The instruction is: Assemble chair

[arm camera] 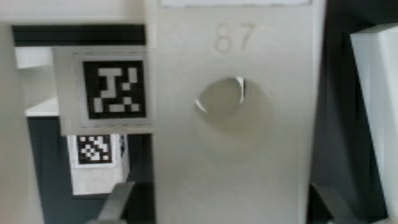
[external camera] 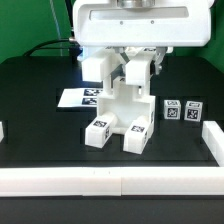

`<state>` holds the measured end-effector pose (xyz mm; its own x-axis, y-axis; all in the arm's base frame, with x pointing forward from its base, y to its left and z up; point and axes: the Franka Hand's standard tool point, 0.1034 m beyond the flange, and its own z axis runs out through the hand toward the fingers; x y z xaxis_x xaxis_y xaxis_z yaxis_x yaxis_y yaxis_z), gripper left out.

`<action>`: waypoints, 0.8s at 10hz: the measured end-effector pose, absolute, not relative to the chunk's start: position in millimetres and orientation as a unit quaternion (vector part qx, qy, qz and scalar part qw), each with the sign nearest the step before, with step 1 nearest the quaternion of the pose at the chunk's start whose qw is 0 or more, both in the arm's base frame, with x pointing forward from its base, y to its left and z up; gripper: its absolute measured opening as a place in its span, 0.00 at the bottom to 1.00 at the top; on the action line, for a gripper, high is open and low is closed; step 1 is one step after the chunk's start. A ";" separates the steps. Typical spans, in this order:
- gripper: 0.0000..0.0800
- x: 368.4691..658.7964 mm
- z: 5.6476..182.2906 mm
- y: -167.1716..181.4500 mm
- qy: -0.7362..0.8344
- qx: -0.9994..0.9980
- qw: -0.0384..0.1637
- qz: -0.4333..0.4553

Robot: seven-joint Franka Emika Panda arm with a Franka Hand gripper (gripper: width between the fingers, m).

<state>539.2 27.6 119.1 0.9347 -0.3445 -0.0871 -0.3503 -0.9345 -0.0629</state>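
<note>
exterior view
chair (external camera: pixel 120 118): half-built, mid-table, just to the exterior view's right of the marker board (external camera: pixel 78 97)
gripper (external camera: pixel 136 66): pinching the chair's upright piece (external camera: pixel 137 82) from above
loose block (external camera: pixel 181 110): further toward the exterior view's right, apart from the chair
wrist view
upright piece (arm camera: pixel 222 110): white, round dimple, clamped between the fingers (arm camera: pixel 119 200)
tag (arm camera: pixel 116 88): black-and-white, beside that piece

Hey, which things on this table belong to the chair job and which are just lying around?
Job: half-built chair, held part, rear block, two tagged blocks.
Lying about: marker board, border rails.
</note>
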 end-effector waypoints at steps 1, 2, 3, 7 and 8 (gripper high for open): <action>0.36 539.4 119.1 27.2 0.176 -0.983 0.039 0.037; 0.36 539.5 119.1 26.5 0.177 -0.983 0.039 0.037; 0.36 539.5 119.1 26.6 0.177 -0.983 0.039 0.037; 0.36 539.8 118.6 26.1 0.177 -0.983 0.038 0.036; 0.36 540.8 116.6 25.3 0.178 -0.983 0.037 0.034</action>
